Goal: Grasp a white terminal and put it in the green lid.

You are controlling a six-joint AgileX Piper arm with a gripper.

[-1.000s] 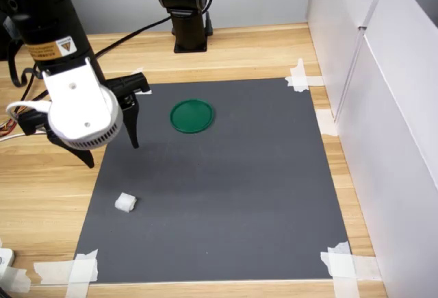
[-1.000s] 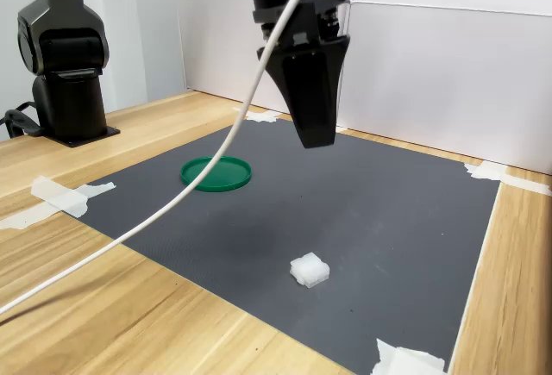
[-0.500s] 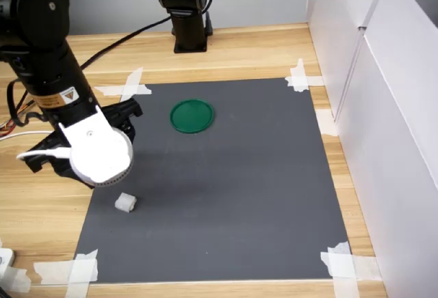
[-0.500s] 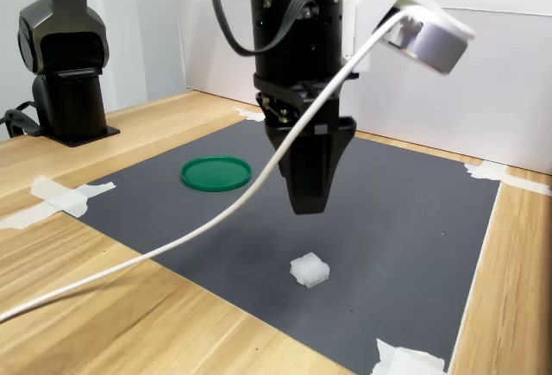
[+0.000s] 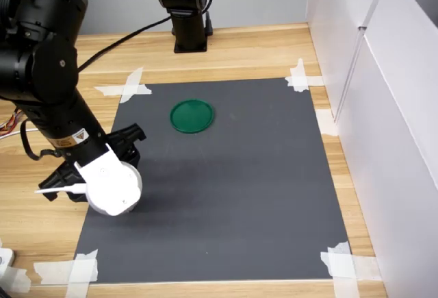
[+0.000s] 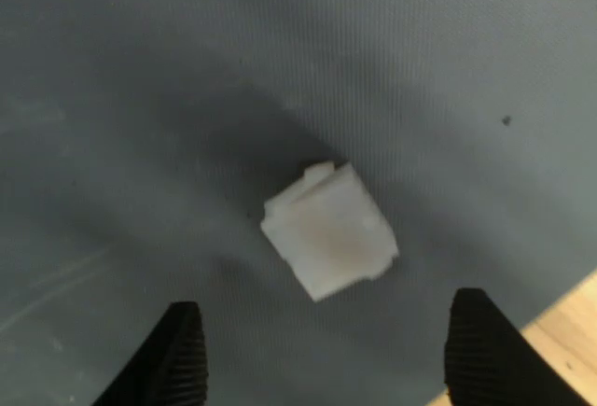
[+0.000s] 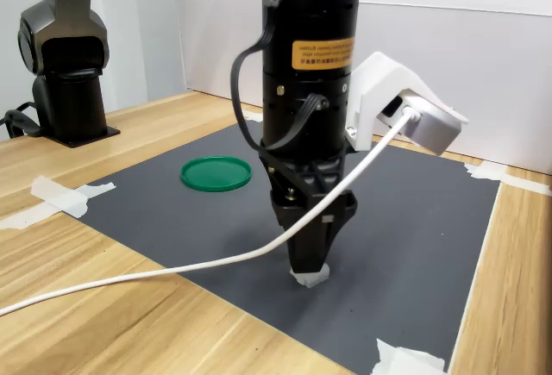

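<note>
The white terminal (image 6: pixel 328 231) lies on the dark grey mat, a small blocky piece turned at an angle. My gripper (image 6: pixel 331 359) is open, its two black fingertips (image 6: pixel 182 355) spread wider than the terminal and close above the mat. In the second exterior view the gripper (image 7: pixel 310 259) points straight down, with a corner of the terminal (image 7: pixel 314 278) showing at its tip. In the first exterior view the white wrist camera housing (image 5: pixel 113 188) hides the terminal. The green lid (image 5: pixel 191 116) (image 7: pixel 216 173) lies flat and empty further back on the mat.
The grey mat (image 5: pixel 260 188) is taped at its corners to a wooden table. A black stand (image 5: pixel 183 10) rises at the back. White walls (image 5: pixel 383 106) close the first exterior view's right. A white cable (image 7: pixel 155 276) trails from the wrist camera across the table.
The arm has come almost straight down; the gripper now stands low over the terminal, which has not moved.
</note>
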